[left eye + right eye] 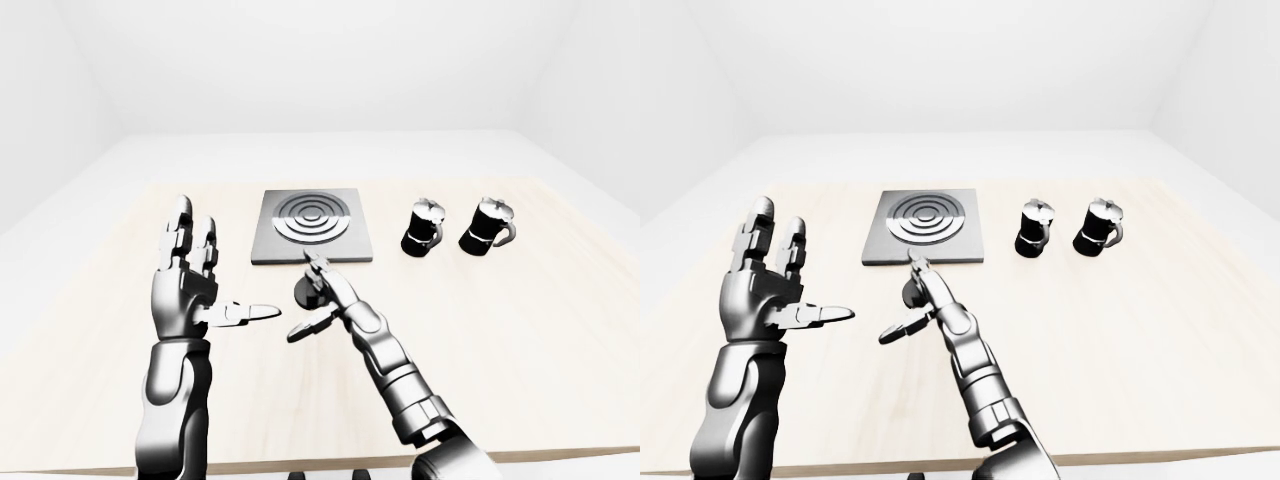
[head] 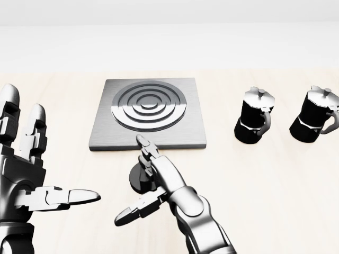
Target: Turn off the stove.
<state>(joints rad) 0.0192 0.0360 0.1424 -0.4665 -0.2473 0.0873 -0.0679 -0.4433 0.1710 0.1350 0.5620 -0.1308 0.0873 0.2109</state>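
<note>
The stove (image 2: 148,106) is a square grey plate with dark concentric rings, in the upper middle of the head view. Its black round knob (image 2: 136,179) sits on the table just below the plate's lower edge. My right hand (image 2: 132,180) reaches in from the bottom. Its fingers (image 2: 151,156) stretch straight over the knob toward the plate, and the thumb is spread out to the left, so the hand is open and not closed round the knob. My left hand (image 2: 39,159) is raised at the left, open and empty, fingers up.
Two black moka pots (image 2: 254,116) (image 2: 315,114) stand on the wooden table (image 2: 275,185) to the right of the stove. The table's near edge (image 1: 560,455) shows at the bottom of the left-eye view. White walls lie beyond.
</note>
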